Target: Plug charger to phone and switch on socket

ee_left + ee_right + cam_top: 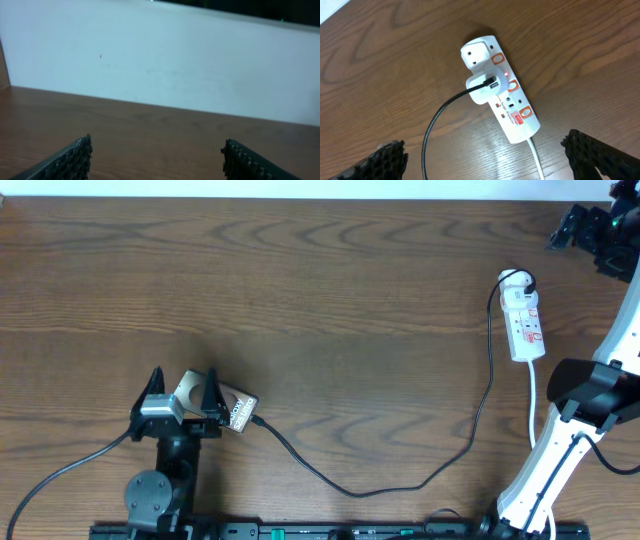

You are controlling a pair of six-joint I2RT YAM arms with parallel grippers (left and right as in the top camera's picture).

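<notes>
The phone (235, 407), pinkish-bronze with a white lettered label, lies at the front left of the table. My left gripper (182, 392) is open right over its left part, and in the left wrist view (157, 147) the fingers stand wide apart with only table between them. The thin black charger cable (400, 480) runs from the phone's right end in a long curve to the white socket strip (527, 325). In the right wrist view, the cable (440, 112) enters a white adapter on the strip (520, 120), beside a small red light. My right gripper (482, 147) is open above the strip.
The strip's white cord (533, 405) runs toward the front past my right arm's white link (545, 465). My right gripper (578, 225) shows dark at the far right corner. A pale wall (165, 60) stands behind the table's far edge.
</notes>
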